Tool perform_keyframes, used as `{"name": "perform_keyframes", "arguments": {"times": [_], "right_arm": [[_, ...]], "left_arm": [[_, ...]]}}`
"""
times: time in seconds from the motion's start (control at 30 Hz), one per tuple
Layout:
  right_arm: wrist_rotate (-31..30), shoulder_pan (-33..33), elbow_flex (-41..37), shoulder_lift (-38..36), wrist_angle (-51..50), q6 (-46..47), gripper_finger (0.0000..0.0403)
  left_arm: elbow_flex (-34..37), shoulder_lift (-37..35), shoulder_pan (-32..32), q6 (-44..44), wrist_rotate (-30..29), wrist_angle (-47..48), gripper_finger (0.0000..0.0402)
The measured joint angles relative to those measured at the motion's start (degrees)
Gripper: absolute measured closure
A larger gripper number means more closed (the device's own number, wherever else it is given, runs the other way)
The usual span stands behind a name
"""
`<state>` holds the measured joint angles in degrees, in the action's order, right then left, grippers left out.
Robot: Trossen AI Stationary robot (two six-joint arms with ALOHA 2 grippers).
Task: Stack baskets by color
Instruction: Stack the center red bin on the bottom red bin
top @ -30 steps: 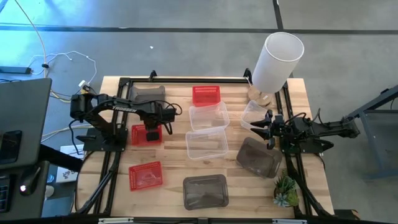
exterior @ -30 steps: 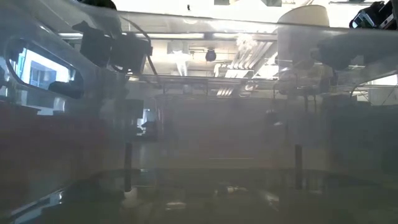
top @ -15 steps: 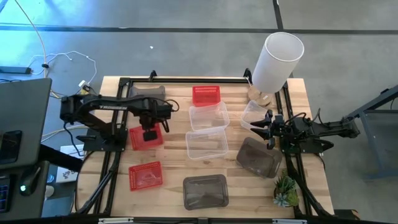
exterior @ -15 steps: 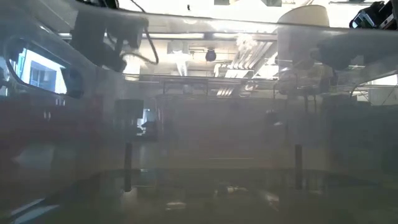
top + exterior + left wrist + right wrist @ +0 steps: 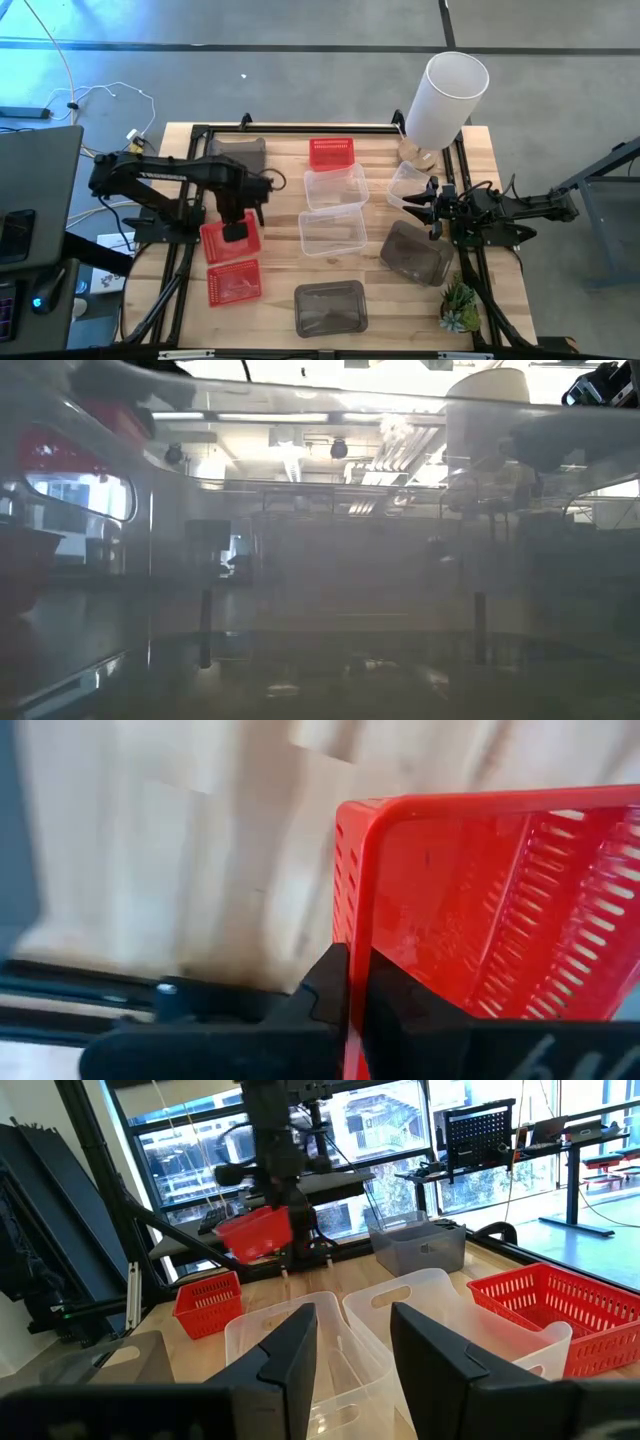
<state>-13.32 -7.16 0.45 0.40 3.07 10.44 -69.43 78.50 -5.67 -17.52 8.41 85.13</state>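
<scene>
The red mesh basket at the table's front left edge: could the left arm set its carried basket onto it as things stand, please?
Probably yes. The left hand, shut on a red mesh basket, hangs just behind the front-left red basket, whose open top looks unobstructed.

Grey concrete floor (image 5: pixel 300 90) around the wooden table (image 5: pixel 280 320); large sunlit windows (image 5: pixel 390 1120); ceiling lights (image 5: pixel 250 417) overhead
</scene>
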Motion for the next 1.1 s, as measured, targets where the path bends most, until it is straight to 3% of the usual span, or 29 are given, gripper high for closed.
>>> {"name": "perform_keyframes", "arguments": {"times": [0.5,1.1], "right_arm": [[0.0,0.0,0.0,0.0,0.0,0.0,0.0284],[0.0,0.0,0.0,0.3,0.0,0.0,0.0284]], "left_arm": [[0.2,1.1,16.6,-9.9,-0.1,-7.3,0.0401],[0.2,6.3,22.3,-15.3,0.7,-10.6,0.0401]]}}
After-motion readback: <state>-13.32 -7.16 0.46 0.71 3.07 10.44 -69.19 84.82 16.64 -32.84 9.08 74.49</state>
